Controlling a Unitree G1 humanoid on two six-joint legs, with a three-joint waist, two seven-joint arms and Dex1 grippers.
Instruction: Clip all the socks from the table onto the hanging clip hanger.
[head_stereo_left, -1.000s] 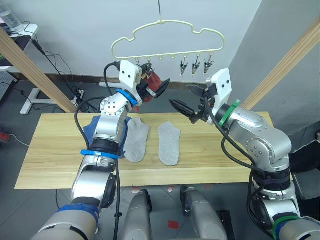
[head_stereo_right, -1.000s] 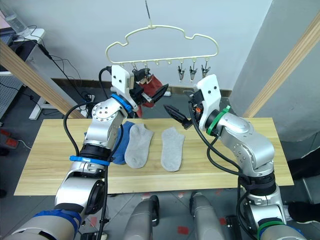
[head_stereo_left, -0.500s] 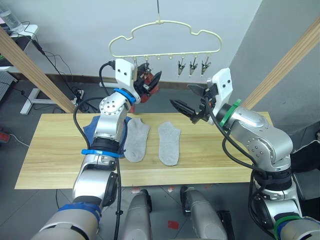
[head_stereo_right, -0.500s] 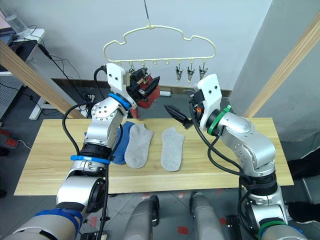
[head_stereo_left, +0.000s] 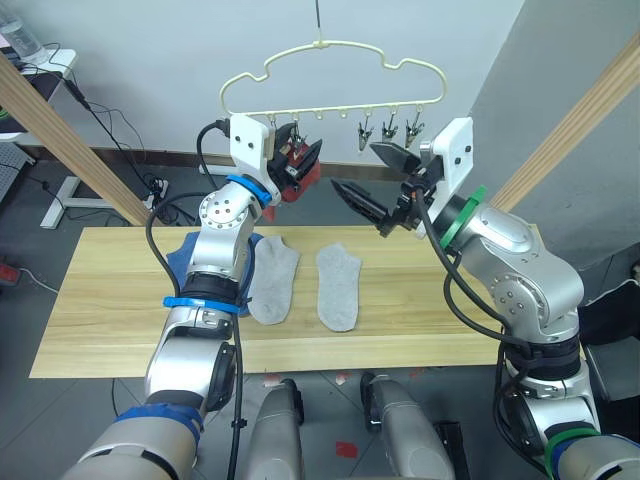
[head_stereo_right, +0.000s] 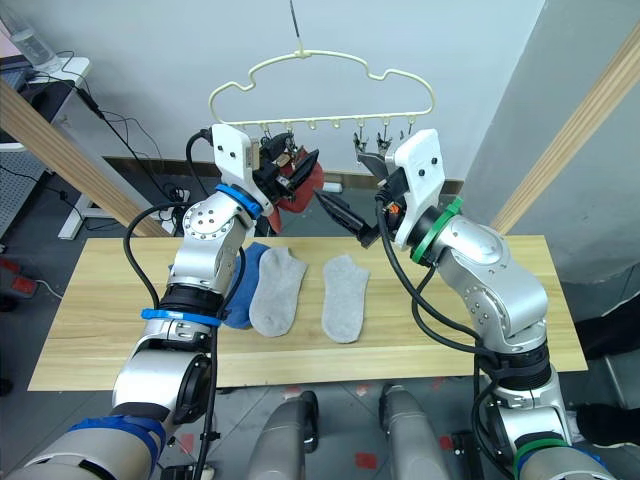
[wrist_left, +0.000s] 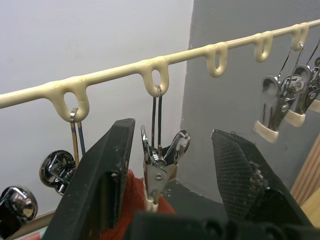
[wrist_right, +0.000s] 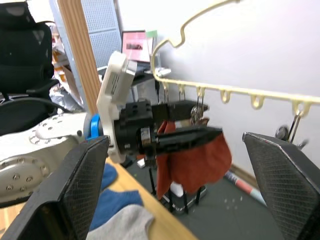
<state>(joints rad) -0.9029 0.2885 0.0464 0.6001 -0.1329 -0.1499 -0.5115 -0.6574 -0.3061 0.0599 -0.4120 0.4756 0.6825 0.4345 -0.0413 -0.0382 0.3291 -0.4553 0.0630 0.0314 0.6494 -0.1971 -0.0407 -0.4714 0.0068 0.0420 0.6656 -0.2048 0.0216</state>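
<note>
Left gripper (head_stereo_left: 300, 165), fingers part open, straddles a grey clip (wrist_left: 159, 165) on the clip hanger (head_stereo_left: 330, 75), where the rust-red sock (head_stereo_right: 300, 190) hangs. Soft, light and floppy, that sock likely needs pinching at its cuff hem. Right gripper (head_stereo_left: 375, 175) gapes empty at its 3 o'clock; two grey socks (head_stereo_left: 305, 285) lie on the table (head_stereo_left: 100, 300) at 6 o'clock.

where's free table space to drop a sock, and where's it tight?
Free: the table's whole left end, out from the blue sock; the right end past the right grey sock; the front edge strip. Tight: mid-table, where blue sock and left grey sock overlap, and up at the clip hanger, with both grippers close.
</note>
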